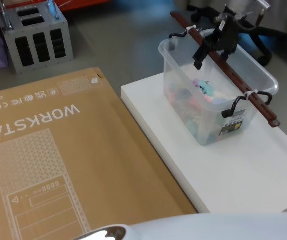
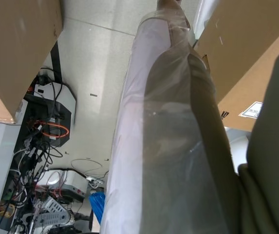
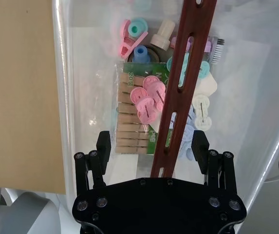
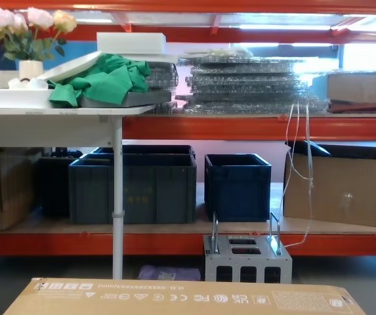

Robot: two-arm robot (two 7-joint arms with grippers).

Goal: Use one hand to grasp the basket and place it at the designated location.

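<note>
White platform [image 1: 243, 170] bears basket [image 1: 183, 75]; right gripper [image 3: 153, 148] spread astride handle [image 3: 185, 83].

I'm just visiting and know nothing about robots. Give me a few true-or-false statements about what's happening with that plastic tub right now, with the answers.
1. The basket stands on a white platform. True.
2. The right gripper straddles the basket's bar handle with its fingers open. True.
3. The basket is empty. False: it holds clothespins and small coloured items.
4. The basket sits on the cardboard box. False: the box lies beside the platform.
</note>
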